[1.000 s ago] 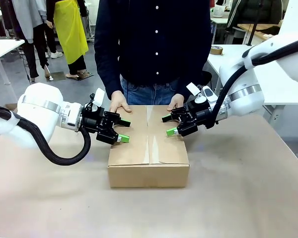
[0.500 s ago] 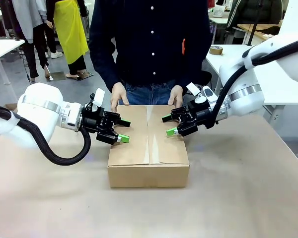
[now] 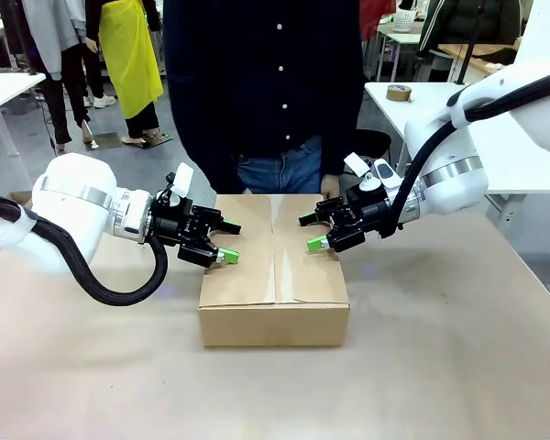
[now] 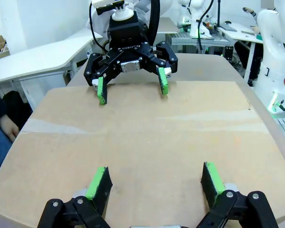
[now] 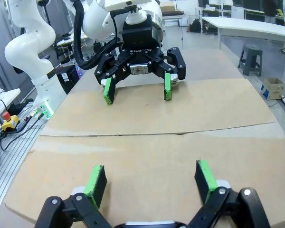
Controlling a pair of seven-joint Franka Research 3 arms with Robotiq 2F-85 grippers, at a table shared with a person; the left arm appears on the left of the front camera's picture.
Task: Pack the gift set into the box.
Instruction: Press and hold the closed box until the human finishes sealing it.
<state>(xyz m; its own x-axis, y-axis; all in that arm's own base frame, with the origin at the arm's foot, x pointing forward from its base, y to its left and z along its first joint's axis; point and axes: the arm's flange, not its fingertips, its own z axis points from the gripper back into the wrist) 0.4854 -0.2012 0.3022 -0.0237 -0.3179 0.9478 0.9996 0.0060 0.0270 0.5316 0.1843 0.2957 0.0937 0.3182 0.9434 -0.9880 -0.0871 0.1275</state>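
- The wide table with the flat brown covering [image 3: 458, 367] takes up the near half of the front view, and everything we work with stands on it.
- A person in a dark buttoned shirt and blue jeans [image 3: 257, 92] stands at the far edge of the table, right behind the carton.
- Our white left arm [image 3: 73, 211] comes in from the left side and our white right arm [image 3: 458, 174] from the right, both reaching toward the middle.
- The large plain brown corrugated cardboard box [image 3: 275, 302] sits in the middle of the table between the two arms. Its top flaps lie flat and meet along a centre seam, so we cannot tell what is inside.
- Our black left gripper with green pads [image 3: 229, 242] hangs over the left part of the box top, jaws spread wide and holding nothing.
- Our black right gripper with green pads [image 3: 309, 233] hangs over the right part of the box top, facing the left one across the seam, jaws likewise spread and empty.
- We cannot tell whether either gripper's fingertips touch the cardboard.
- In the left wrist view one hand of the person [image 4: 9, 128] shows just beside the edge of the box.
- A small roll of brown tape [image 3: 400, 93] lies on a white table [image 3: 431, 105] behind the right arm.
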